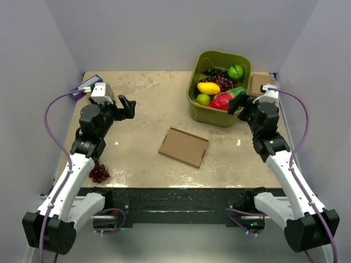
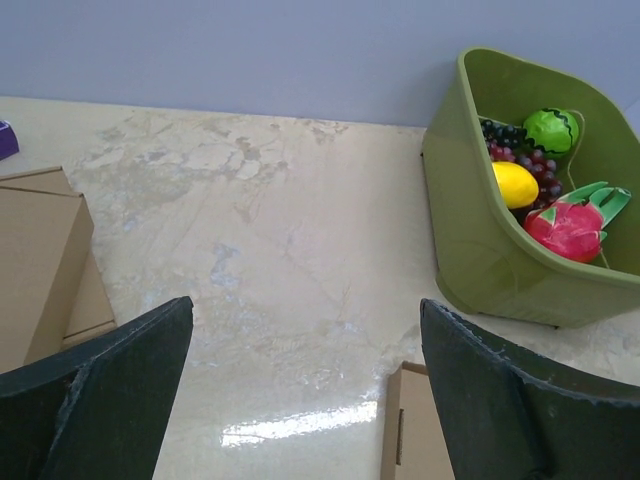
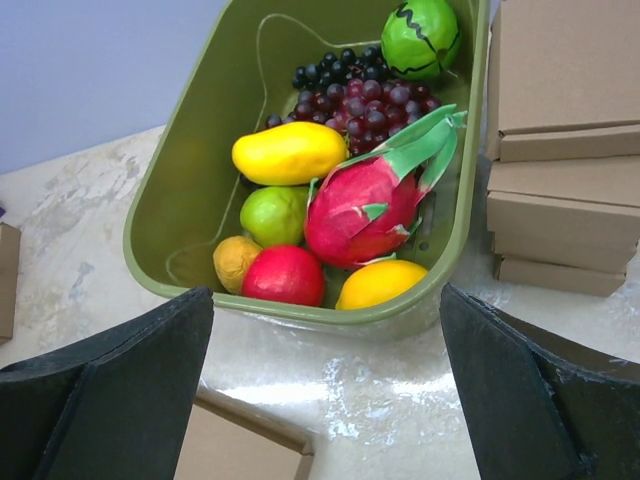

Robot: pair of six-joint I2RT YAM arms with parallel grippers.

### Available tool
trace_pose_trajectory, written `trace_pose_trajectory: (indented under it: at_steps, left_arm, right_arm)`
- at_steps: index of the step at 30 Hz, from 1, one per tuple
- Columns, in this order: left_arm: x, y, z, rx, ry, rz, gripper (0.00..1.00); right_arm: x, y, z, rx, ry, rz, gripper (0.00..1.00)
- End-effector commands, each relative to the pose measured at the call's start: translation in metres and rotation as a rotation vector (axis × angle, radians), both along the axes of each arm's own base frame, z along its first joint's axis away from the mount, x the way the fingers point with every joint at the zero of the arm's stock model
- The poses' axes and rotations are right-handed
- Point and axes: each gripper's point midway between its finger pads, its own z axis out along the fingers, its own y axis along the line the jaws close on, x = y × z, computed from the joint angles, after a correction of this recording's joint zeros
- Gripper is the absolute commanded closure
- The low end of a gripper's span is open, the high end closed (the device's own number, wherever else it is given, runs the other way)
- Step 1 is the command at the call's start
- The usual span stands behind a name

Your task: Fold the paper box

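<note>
Lying flat on the worktop (image 1: 137, 93), the paper box (image 1: 184, 147) sits about midway between the arms, on the near side of the green bin (image 1: 211, 116). Its long axis runs left to right, the right end skewed slightly toward the arm bases. The left tool (image 1: 127, 107) and right tool (image 1: 239, 102) both gape wide, holding nothing, well apart from it.

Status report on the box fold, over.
Left gripper open, empty. Right gripper open, empty. Thin brown cardboard mailer box lies flat mid-table, untouched. Olive green plastic fruit bin beyond it, apart; nothing on the box.
</note>
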Motion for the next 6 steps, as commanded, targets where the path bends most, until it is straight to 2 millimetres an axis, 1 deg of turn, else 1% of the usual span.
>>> trace_pose_trajectory:
  at_steps: [1,6]
  left_arm:
    - [-0.0019,0.0079,0.0225,0.011,-0.071,0.031,0.0]
    - [-0.0025,0.0071,0.0221,0.008,-0.066,0.027,0.0]
  right_arm:
    - [-0.0029,-0.0073,0.0168,-0.025,-0.053,-0.018,0.01]
    - [-0.0058,-0.0107,0.0202,-0.047,-0.058,-0.024,0.01]
